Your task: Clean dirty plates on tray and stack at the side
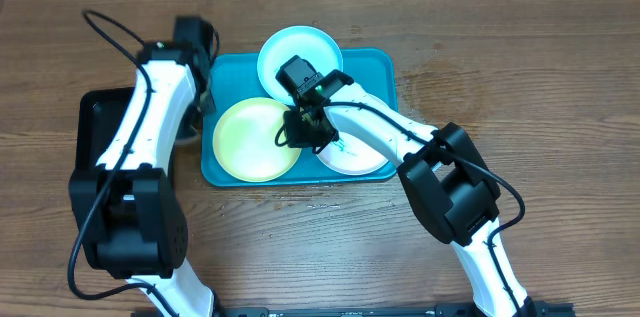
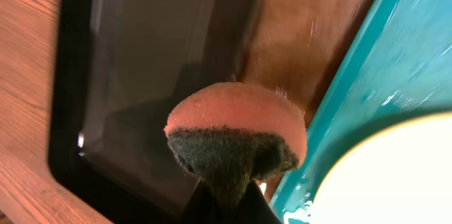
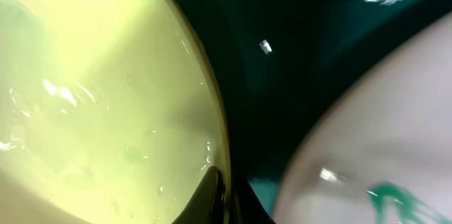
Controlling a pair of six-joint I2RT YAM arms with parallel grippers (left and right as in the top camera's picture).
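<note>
Pinching the yellow-green plate by its rim inside the tray, the right gripper is clamped tight, white plate just beside it; the left gripper squeezes a sponge near the tray's edge.

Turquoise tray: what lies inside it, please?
Three plates: a light blue plate at the back, a yellow-green plate on the left, a white plate on the right. The right arm covers part of the white plate.

Turquoise tray — blue plate, yellow-green plate, white plate teal-smeared; all flat inside
</note>
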